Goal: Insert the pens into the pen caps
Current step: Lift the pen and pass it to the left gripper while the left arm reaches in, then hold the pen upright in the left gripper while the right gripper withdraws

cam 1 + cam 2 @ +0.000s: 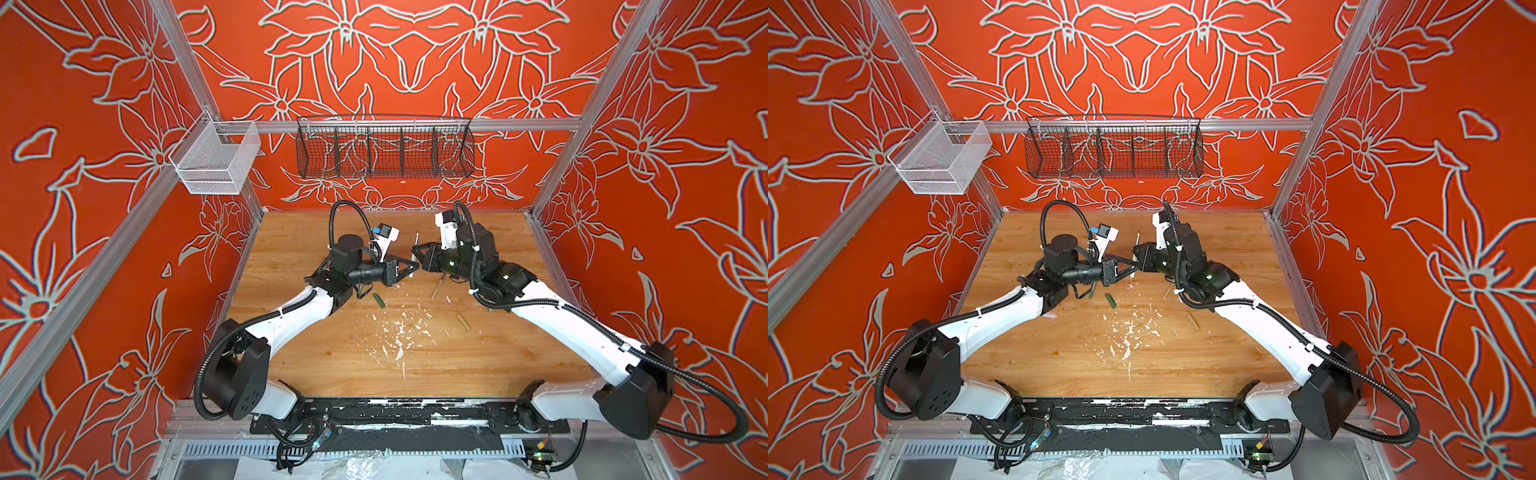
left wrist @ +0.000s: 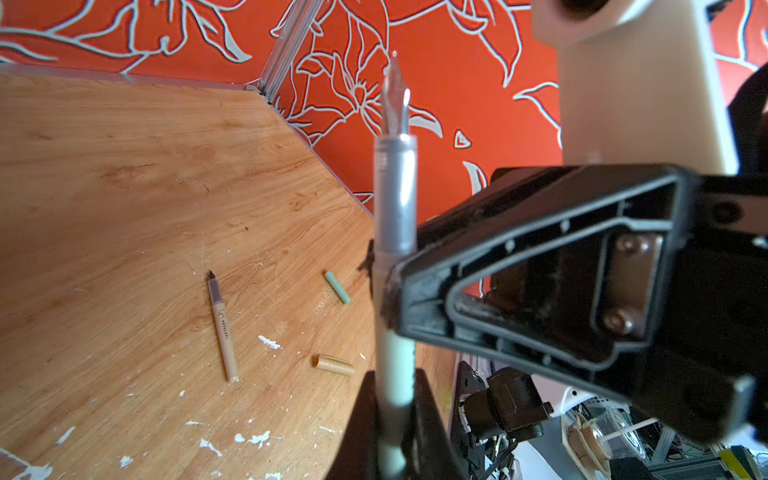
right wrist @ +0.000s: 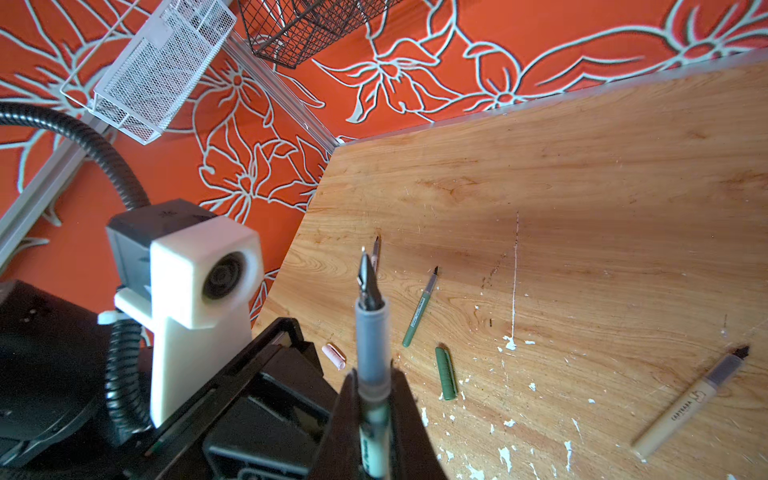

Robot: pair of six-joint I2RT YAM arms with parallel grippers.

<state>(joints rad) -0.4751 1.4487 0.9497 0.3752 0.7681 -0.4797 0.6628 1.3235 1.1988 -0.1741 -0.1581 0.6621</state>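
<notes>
You're clamping both jaws, left and right, on the light green pen (image 3: 373, 353), holding it upright, nib up, above the worktop (image 1: 332, 353), while its cap (image 2: 336, 286) is lying below on the right arm's side.

From high at the front, both my top views look down toward the back wall over the whole table (image 1: 332, 357), nearly the same picture, while my wrist cameras sit close in, facing each other across the light green pen (image 2: 395, 199) they share.
</notes>
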